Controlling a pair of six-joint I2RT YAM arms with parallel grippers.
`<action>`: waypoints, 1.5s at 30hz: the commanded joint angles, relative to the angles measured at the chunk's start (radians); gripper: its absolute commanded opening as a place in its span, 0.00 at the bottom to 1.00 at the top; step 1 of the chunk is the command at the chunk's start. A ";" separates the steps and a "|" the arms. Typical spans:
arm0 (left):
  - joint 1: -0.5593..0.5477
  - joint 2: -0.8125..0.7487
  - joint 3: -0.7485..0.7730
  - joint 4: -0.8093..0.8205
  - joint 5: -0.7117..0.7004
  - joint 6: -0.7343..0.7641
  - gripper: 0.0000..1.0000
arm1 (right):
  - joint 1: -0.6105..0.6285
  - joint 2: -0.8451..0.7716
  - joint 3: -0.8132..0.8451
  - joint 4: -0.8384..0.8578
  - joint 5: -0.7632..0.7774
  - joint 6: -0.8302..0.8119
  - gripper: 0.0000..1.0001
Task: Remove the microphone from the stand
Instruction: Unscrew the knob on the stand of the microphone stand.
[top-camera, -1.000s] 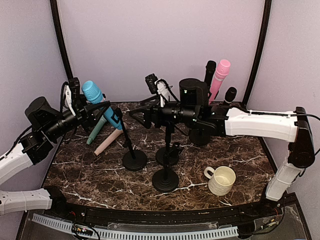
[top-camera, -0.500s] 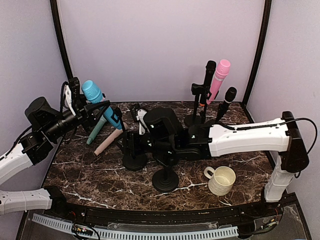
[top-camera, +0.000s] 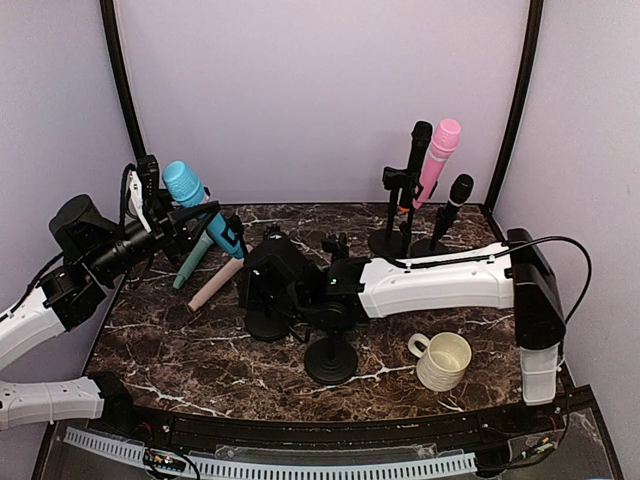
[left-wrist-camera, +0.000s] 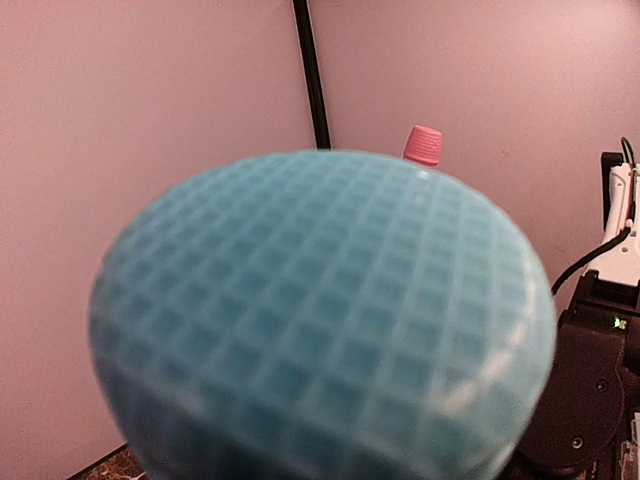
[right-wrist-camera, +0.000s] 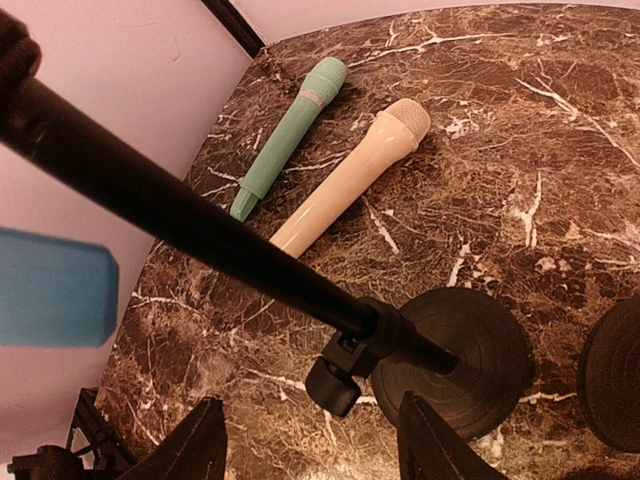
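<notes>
Two arms engaged now: right gripper (right-wrist-camera: 312, 410) has swung down-left to round-based black metal stand (right-wrist-camera: 455, 370), fingers apart but narrowing, prob. to brace it; left gripper (top-camera: 190, 226) pinches turquoise mesh-headed microphone (top-camera: 184, 184), seemingly still clipped, far left.

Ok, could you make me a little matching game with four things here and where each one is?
Things:
1 blue microphone
2 pink microphone
3 mug
4 green microphone

Places:
A lying flat on the table
B gripped in the left pincer
C raised up at the back right
D standing at the front right

Pairs: 1-B, 2-C, 3-D, 4-A.
</notes>
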 joint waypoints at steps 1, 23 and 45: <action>-0.004 -0.022 -0.005 0.045 -0.008 -0.002 0.11 | -0.009 0.060 0.105 -0.047 0.091 0.031 0.57; -0.008 -0.013 -0.005 0.044 -0.006 -0.001 0.11 | -0.013 0.116 0.090 -0.004 0.024 0.107 0.40; -0.010 -0.009 -0.004 0.039 -0.012 0.006 0.11 | -0.014 0.126 0.118 -0.057 0.118 0.034 0.02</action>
